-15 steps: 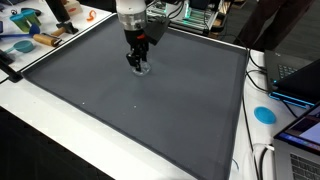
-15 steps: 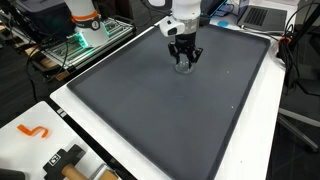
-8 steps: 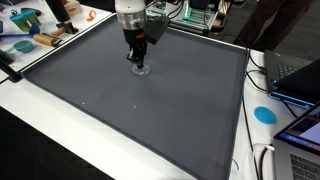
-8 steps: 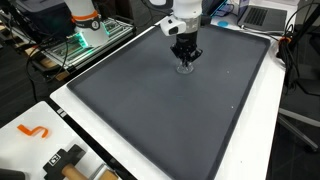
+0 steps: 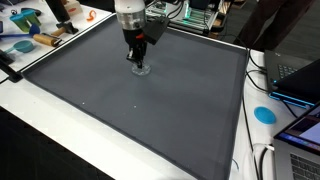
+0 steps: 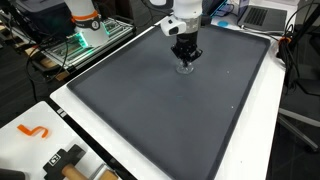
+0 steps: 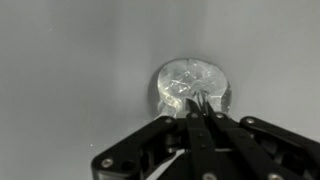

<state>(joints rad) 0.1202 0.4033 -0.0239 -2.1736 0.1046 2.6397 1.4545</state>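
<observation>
White arm (image 5: 128, 12), black gripper (image 7: 197, 110), apparently small pale screws (image 7: 107, 163)

White surface (image 5: 60, 130) under a broad grey mat (image 5: 170, 100); laptop (image 5: 298, 75) and cables (image 5: 262, 158) along the edge; even indoor light.

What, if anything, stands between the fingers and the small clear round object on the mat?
Nothing visible: the gripper is shut right at the rim of the clear round object, which lies alone on the grey mat.

Bright, even overhead light, soft shadows; wrist view greyer w/ glare on clear cup (image 7: 192, 85).
</observation>
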